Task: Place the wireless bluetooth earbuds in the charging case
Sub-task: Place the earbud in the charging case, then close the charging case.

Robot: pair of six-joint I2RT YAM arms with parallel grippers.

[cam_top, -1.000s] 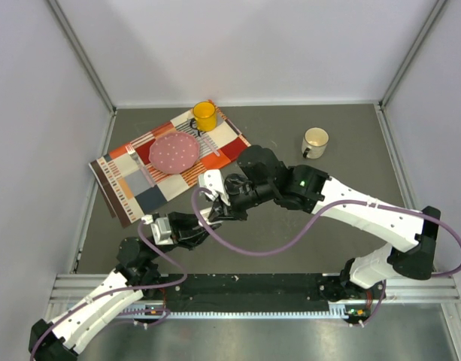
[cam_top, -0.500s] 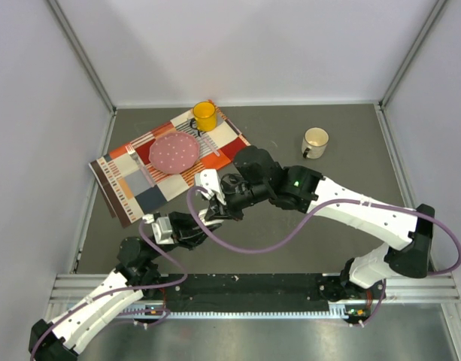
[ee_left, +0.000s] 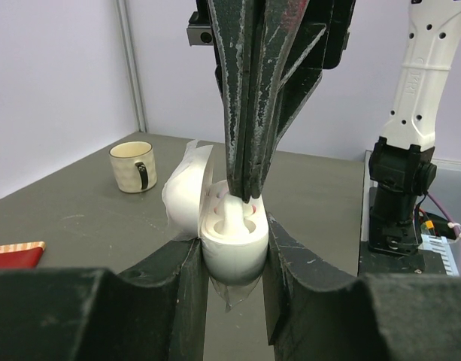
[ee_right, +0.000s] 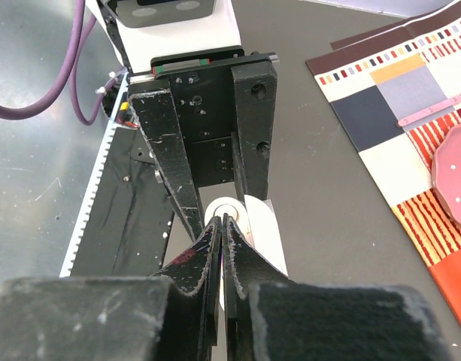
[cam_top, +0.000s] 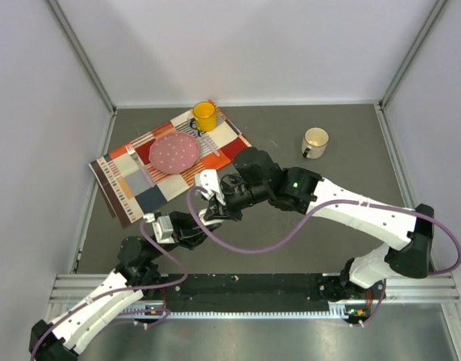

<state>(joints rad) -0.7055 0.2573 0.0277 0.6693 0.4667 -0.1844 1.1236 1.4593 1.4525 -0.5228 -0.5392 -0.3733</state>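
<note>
The right tool (ee_left: 241, 197) comes down from above with its jaws pressed flat together and no gap between them. Its tips meet the top of a white earbud (ee_left: 232, 214) that stands in a socket of the charging case (ee_left: 230, 259). It is not clear whether the tips pinch the earbud or only touch it.

The left tool (ee_left: 232, 244) is clamped on the white charging case, one finger on each side of its rounded body, and holds it upright above the table (ee_left: 87, 218). The case's lid (ee_left: 186, 192) is swung open to the left.

In the top view the two tools meet near the middle of the table. Just beyond them lies a patchwork placemat (cam_top: 132, 184) with a pink plate (cam_top: 174, 151) on it and a yellow mug (cam_top: 204, 115) at its far corner. A cream mug (cam_top: 315, 141) stands well apart to the right.
</note>
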